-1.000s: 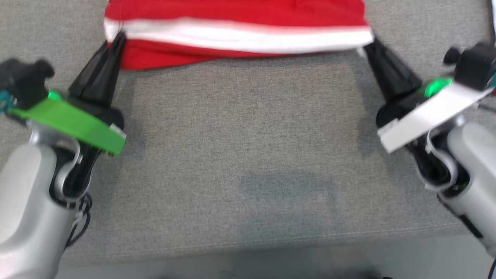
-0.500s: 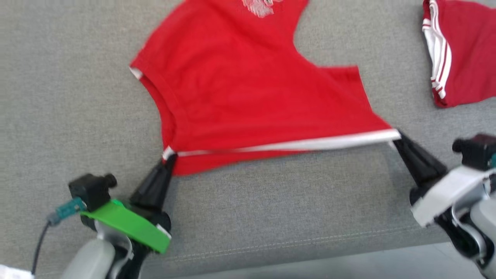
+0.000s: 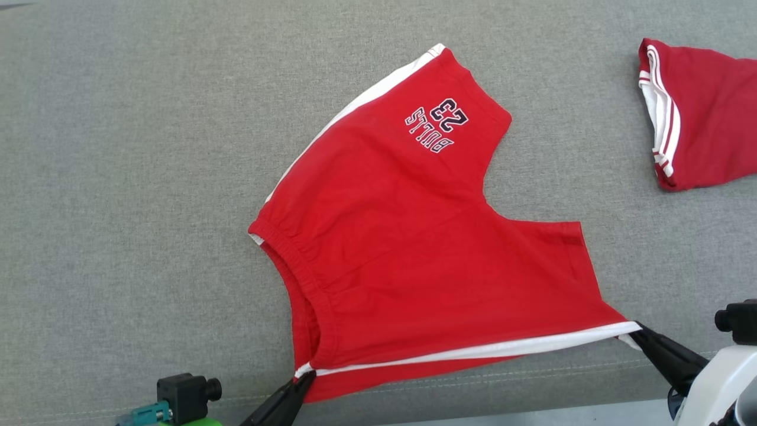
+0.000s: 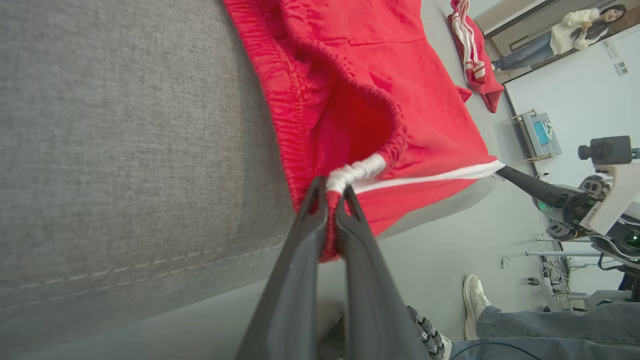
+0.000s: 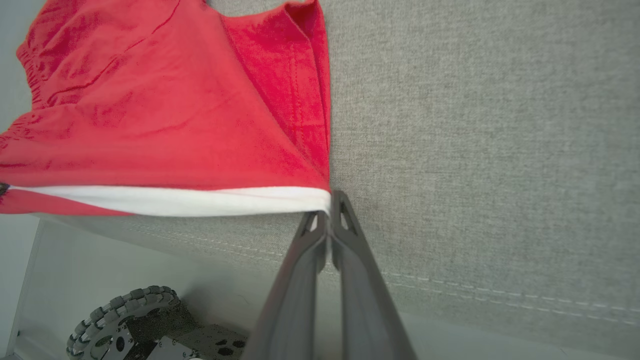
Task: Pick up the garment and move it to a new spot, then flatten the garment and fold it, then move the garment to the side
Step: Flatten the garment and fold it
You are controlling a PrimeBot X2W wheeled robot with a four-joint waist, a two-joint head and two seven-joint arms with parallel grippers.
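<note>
Grey woven cloth covers the counter (image 3: 118, 177), with a stitched seam (image 3: 118, 404) running near its front edge; I take every place from that seam. The garment (image 3: 414, 266), red shorts with a white side stripe and small "BULLS 23" lettering, lies spread beyond the seam, its striped edge stretched taut almost along it. My left pincer (image 3: 304, 378) is clamped shut on the bunched waistband end of that stripe, right at the seam. My right pincer (image 3: 637, 331) is closed on the hem end, just beyond the seam. A second red garment (image 3: 704, 112) lies well beyond the seam, off to the right. The left wrist view shows a person's shoe (image 4: 472, 305) on the floor on my side of the seam.

Risks, as I judge them: both holds are at the very fingertips, so more tension along the stripe could pull an end free. The waistband gapes open at the left hold, so I may be holding one layer only, and flattening would then leave the under layer creased. The lowest red fold already crosses the seam, and further pull toward me could drag it off the front edge.

Against half a second ago, the striped edge has come much nearer the seam. The head camera has also tipped, so the lettering now reads whole.
</note>
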